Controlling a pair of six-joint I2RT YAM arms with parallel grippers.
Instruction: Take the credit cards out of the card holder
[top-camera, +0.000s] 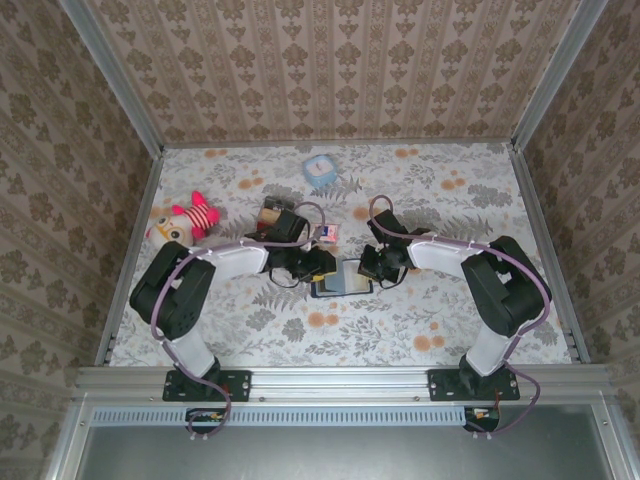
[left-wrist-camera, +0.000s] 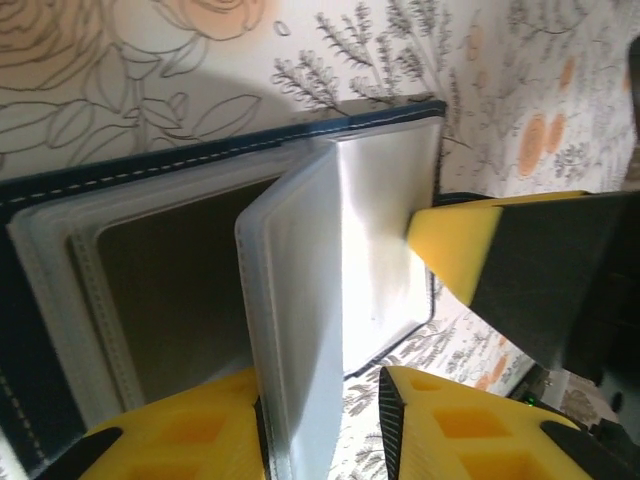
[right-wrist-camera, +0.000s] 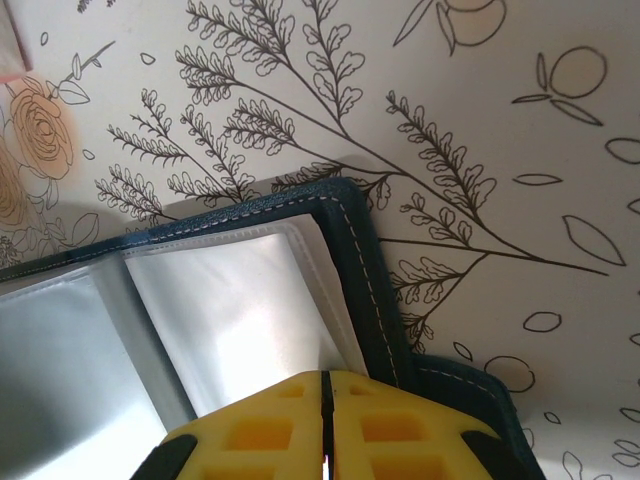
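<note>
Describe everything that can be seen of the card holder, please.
The card holder lies open and flat on the flowered table, midway between the two arms. Its cover looks like dark navy leather with pale stitching along the edge; inside are clear, glossy plastic sleeves. One sleeve stands lifted, between the open fingers of the left gripper. The shut right gripper rests its tips on a sleeve near the holder's edge. Whether cards sit in the sleeves I cannot tell.

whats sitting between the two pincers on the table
The open card holder lies between the left pincer and the right pincer, both tips reaching over it; the top view shows this.
</note>
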